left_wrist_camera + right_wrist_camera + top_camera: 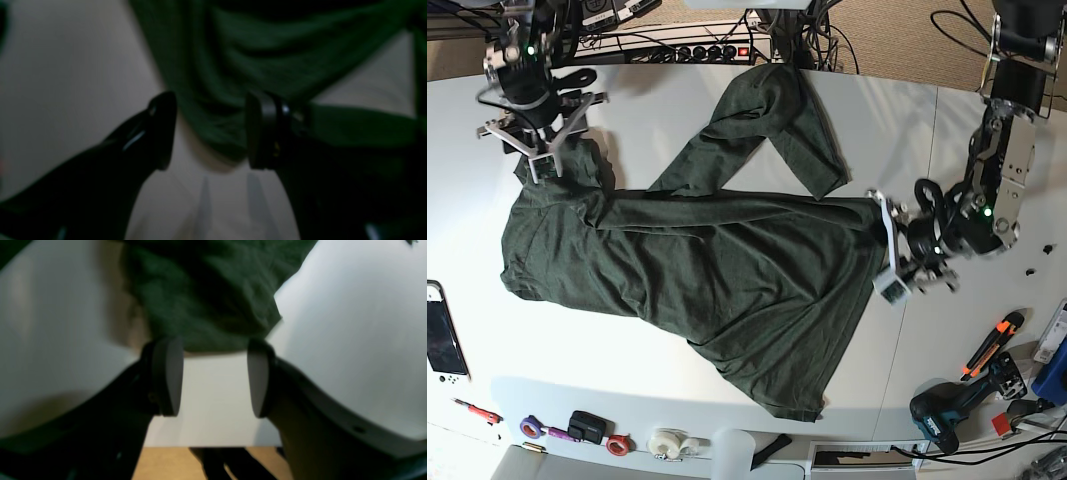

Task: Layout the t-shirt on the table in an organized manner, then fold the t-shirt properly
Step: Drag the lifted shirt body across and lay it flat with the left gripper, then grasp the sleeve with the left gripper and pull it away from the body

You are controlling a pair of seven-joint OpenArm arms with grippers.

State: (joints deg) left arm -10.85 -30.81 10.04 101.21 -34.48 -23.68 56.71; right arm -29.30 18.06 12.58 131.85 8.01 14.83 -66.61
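Observation:
The dark green t-shirt lies spread and wrinkled across the white table, with one sleeve running toward the back. My left gripper stands open at the shirt's right edge. In the left wrist view, a bunched fold of the shirt reaches down between the open left gripper fingers. My right gripper is open over the shirt's far left corner. In the right wrist view, the shirt's edge ends just past the tips of the right gripper, with bare table between the pads.
A cordless drill and an orange knife lie at the front right. Tape rolls and small tools line the front edge. A smartphone sits at the left edge. A power strip and cables run along the back.

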